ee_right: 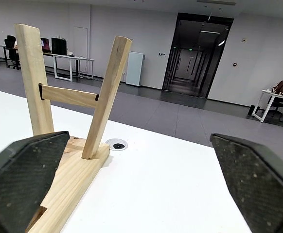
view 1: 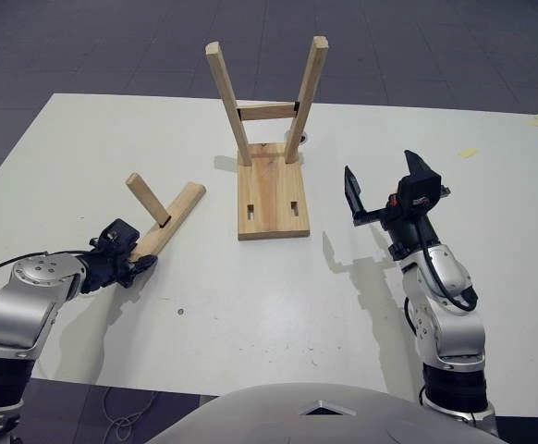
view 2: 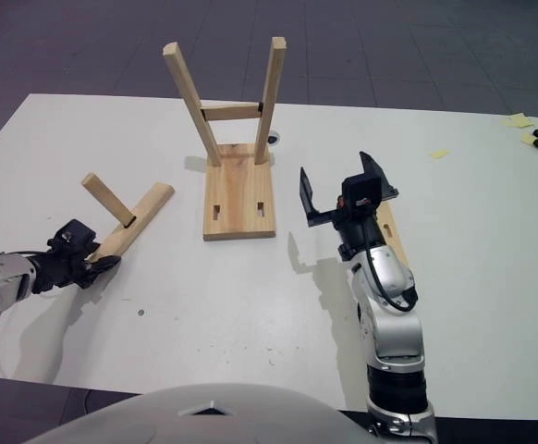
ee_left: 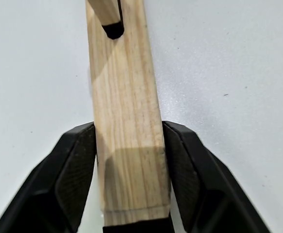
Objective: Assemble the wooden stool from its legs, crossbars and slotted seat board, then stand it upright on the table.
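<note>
We judged the stool half built: two legs and a crossbar stood in the seat board, flat on the table, its near slots empty. Our left gripper clamped a third leg lying beside the board, and the right gripper hung with fingers apart, holding nothing.

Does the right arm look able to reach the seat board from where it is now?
Probably yes: the open right tool hovers just beside the seat board, and nothing lies between them.
</note>
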You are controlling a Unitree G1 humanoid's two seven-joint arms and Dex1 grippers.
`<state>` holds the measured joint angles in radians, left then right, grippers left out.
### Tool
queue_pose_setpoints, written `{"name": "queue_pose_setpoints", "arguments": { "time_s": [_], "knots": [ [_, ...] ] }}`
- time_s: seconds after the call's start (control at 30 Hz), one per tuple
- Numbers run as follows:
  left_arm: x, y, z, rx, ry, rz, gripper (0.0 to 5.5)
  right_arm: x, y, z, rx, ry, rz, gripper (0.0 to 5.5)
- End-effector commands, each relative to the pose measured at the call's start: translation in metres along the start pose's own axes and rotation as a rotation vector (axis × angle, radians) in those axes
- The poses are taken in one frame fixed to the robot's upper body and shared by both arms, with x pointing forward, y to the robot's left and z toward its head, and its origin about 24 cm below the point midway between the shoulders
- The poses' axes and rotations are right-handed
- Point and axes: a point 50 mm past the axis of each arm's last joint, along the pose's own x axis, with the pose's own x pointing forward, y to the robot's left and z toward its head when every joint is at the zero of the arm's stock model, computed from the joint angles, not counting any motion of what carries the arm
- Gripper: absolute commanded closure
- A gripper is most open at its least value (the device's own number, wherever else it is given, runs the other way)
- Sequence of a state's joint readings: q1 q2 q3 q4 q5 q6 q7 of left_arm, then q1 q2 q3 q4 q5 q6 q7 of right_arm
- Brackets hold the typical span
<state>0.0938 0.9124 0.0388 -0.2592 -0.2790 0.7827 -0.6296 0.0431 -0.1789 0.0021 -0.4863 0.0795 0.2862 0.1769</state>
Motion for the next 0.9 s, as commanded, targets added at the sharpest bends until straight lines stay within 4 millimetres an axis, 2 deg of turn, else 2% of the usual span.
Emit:
{"name": "queue_pose_setpoints", "arguments": {
  "time_s": [0.03, 0.1, 0.13, 0.2, 0.23, 0.33, 0.4, 0.53, 0.6, 0.67, 0.77, 0.9],
  "knots": [
    [0.008, -0.011, 0.001, -0.033, -0.05, -0.011, 3.35, 0.009, -0.008, 0.004, -0.023, -0.017, 0.02, 0.1],
    [0.006, 0.002, 0.015, -0.051, -0.149, 0.107, 3.36, 0.014, -0.012, 0.007, -0.028, -0.028, 0.026, 0.1],
    [0.0, 0.018, 0.034, -0.051, -0.261, 0.25, 3.36, 0.018, -0.017, 0.011, -0.007, -0.041, 0.018, 0.1],
    [-0.024, 0.045, 0.086, -0.058, -0.583, 0.52, 3.43, 0.031, -0.03, 0.027, 0.198, -0.082, -0.024, 0.1],
    [-0.039, 0.049, 0.112, -0.039, -0.735, 0.592, 3.46, 0.038, -0.035, 0.037, 0.324, -0.11, -0.02, 0.1],
    [-0.079, 0.037, 0.17, 0.099, -1.059, 0.66, 3.46, 0.059, -0.042, 0.08, 0.648, -0.22, 0.16, 0.1],
    [-0.092, 0.026, 0.191, 0.187, -1.165, 0.649, 3.46, 0.063, -0.042, 0.105, 0.752, -0.264, 0.307, 0.1],
    [-0.106, 0.007, 0.21, 0.281, -1.291, 0.652, 3.46, 0.068, -0.044, 0.126, 0.812, -0.241, 0.418, 0.1],
    [-0.104, -0.015, 0.222, 0.329, -1.379, 0.542, 3.46, 0.068, -0.041, 0.136, 0.885, -0.234, 0.496, 0.1],
    [-0.091, -0.037, 0.23, 0.358, -1.415, 0.388, 3.46, 0.065, -0.035, 0.147, 0.949, -0.232, 0.604, 0.1],
    [-0.061, -0.065, 0.227, 0.378, -1.376, 0.161, 3.46, 0.066, -0.035, 0.159, 1.048, -0.227, 0.73, 0.1],
    [-0.04, -0.082, 0.214, 0.36, -1.32, 0.03, 3.46, 0.07, -0.045, 0.168, 1.1, -0.238, 0.725, 0.1]
  ]
}}
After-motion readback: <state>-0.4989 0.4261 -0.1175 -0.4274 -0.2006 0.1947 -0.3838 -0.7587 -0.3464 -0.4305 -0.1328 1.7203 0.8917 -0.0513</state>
